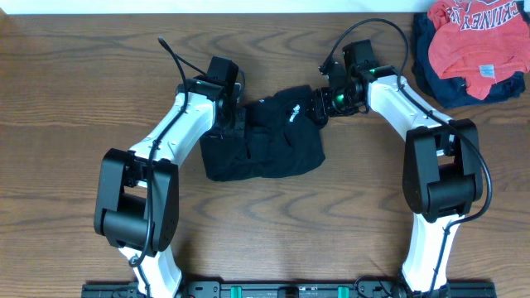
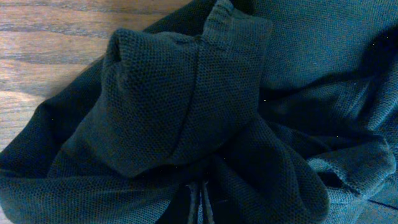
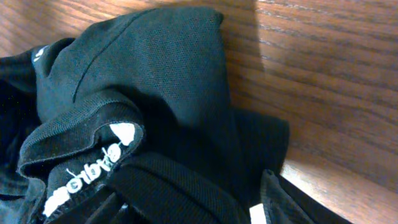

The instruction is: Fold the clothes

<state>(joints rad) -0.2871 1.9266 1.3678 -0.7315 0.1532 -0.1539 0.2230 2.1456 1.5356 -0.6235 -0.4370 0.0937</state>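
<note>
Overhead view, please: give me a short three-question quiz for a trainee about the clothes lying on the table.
1. True or false: the black shirt lies flat and fully spread out on the table.
2. Where is the red shirt? A: at the table's far right corner. B: under the black shirt. C: at the table's left edge.
3. What colour is the garment under the red shirt?

Key: 1 false, it is bunched up. 2 A. 3 navy blue.

The black shirt [image 1: 263, 142] lies bunched and rumpled mid-table, nearer the far edge, white logo and neck label showing.
</note>
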